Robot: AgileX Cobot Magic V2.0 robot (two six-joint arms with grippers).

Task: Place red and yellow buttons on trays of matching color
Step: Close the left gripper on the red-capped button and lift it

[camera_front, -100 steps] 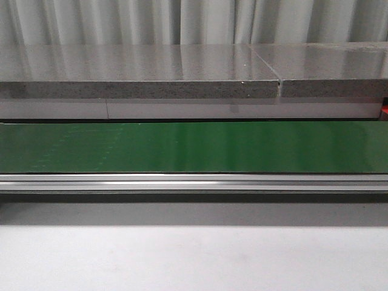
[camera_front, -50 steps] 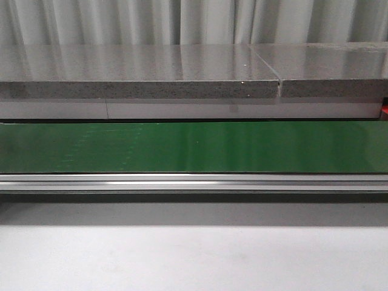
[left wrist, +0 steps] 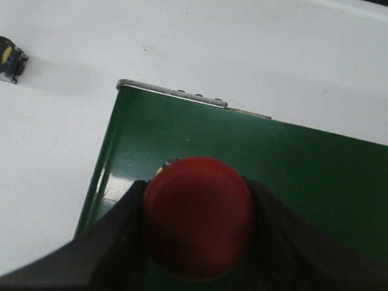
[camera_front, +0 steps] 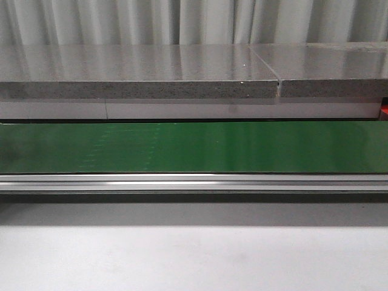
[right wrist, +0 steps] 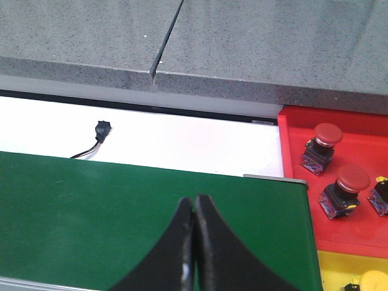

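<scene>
- The red button [left wrist: 198, 216] sits clamped between the two dark fingers [left wrist: 118, 242] of the left gripper [left wrist: 197, 242], its domed cap facing the wrist camera; it hangs over the near-left corner of the green conveyor belt [left wrist: 303, 170].
- Judged step: a red button is in hand and in carriage; the next move calls for letting it go onto the green belt.
- The red tray, in the right wrist view, lies at about two o'clock from the right gripper [right wrist: 194, 242], just past the belt's end, and already holds two red buttons [right wrist: 319, 145]; a yellow tray [right wrist: 339, 267] adjoins it at about four o'clock.
- The right gripper's fingers are pressed together with nothing between them, poised well above the belt.
- Neither arm shows in the front view, so the reach of either cannot be told.
</scene>
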